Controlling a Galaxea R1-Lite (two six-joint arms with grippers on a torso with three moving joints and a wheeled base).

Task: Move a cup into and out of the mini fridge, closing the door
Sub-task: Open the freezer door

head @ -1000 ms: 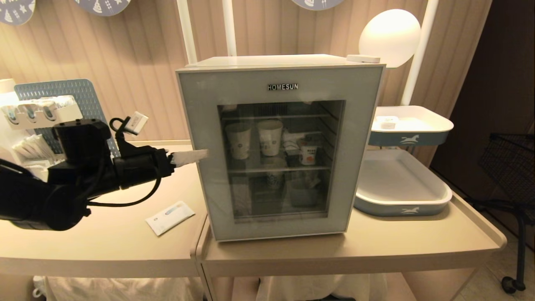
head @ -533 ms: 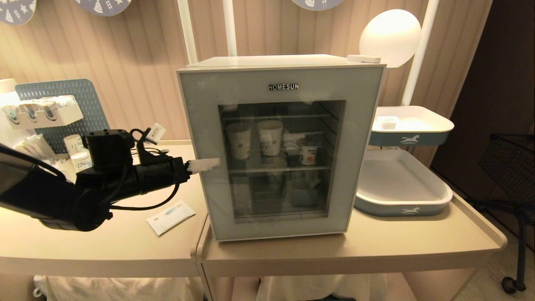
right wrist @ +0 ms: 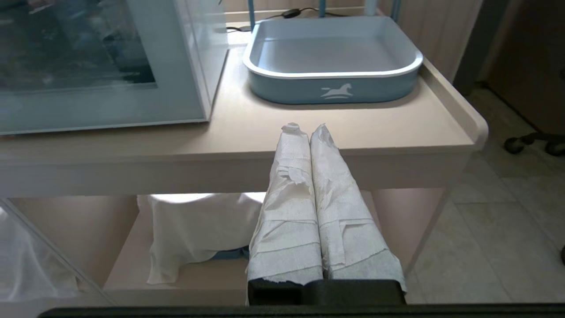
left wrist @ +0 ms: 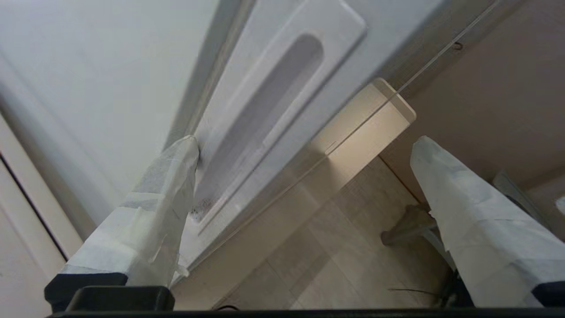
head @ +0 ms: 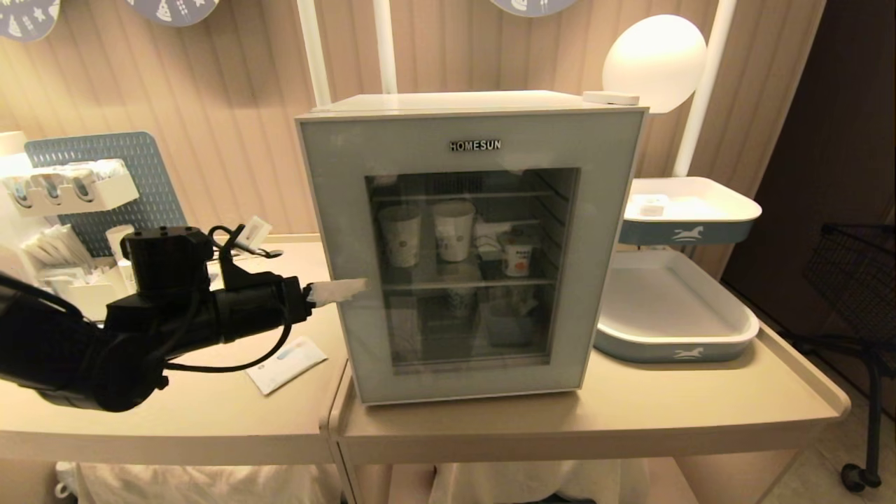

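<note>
Beige counter [head: 630,413], fridge [head: 469,245] door [head: 336,182] shut, cup [head: 516,256] inside on middle shelf.
Left gripper [left wrist: 304,145] spread wide at fridge's side handle recess [left wrist: 260,119]; hook fingertip [left wrist: 183,152] inside, pull steadily outward.

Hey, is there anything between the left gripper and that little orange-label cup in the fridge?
Yes. The door is shut, and the cup sits behind its glass on the middle shelf. The left gripper, jaws open, is at the door's left edge, one fingertip at the recessed handle.
</note>
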